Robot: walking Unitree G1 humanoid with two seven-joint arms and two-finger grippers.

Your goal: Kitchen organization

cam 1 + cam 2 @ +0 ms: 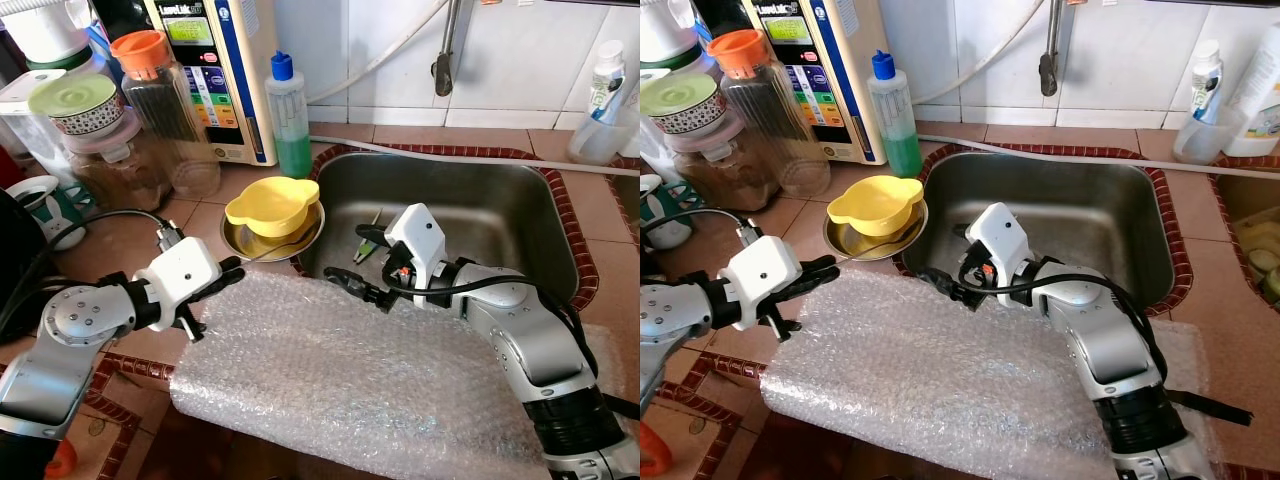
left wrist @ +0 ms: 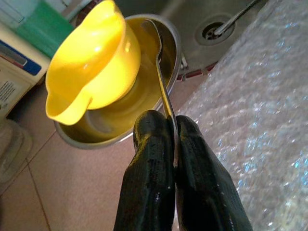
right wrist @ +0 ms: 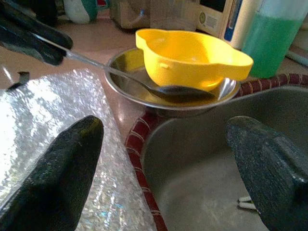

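Spoon [image 2: 161, 82] handle is pinched by left gripper [image 2: 174, 144]; its bowl lies in the steel bowl [image 1: 300, 240] beside the yellow cup [image 1: 272, 205]. Right gripper [image 3: 163, 168] is held spread at the sink [image 1: 500, 200] edge. Nothing judged sorted yet; utensils left in sink.

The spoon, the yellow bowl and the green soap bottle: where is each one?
spoon [image 2: 162, 84], left wrist view, on its handle.
yellow bowl [image 1: 272, 204], left eye view, on its inside.
green soap bottle [image 1: 291, 135], left eye view, on its body.
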